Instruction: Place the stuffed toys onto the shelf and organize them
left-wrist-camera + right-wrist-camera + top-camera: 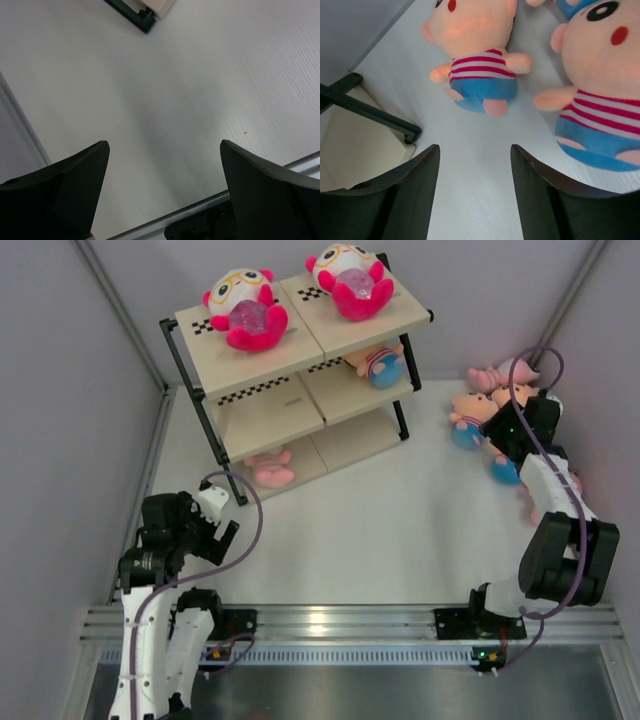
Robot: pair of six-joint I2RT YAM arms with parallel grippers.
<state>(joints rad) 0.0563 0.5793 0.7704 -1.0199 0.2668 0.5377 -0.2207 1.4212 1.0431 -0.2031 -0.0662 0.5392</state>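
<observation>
**Shelf:** the three-tier rack of beige boards, thin black frame and checkered edge strips (265, 418) is standing at the upper centre of the overhead view.

- Top tier: two white-faced plush dolls with yellow glasses and hot-pink bodies (245, 310) are lying side by side.
- Middle tier: one peach doll in a striped shirt and blue bottoms (378, 364) is lying at the right end.
- Bottom tier: one pale pink doll (270, 468) is lying near the left end.
- The sorting seems to be running one kind per tier.

**Unplaced stock:** a cluster of peach and pale pink dolls (490, 390) is waiting on the white bench (380, 530) at the right edge of the overhead view, well apart from the rack.

**Right hand** (474, 146): it is hovering over that cluster with its fingers moderately spread, gripping nothing. One loose striped doll (477, 65) is lying just ahead of it, probably the next pick.

**Left hand** (164, 142): it is waiting at the lower left with its fingers spread wide and empty over bare bench, probably to leave the rack's front free.
</observation>
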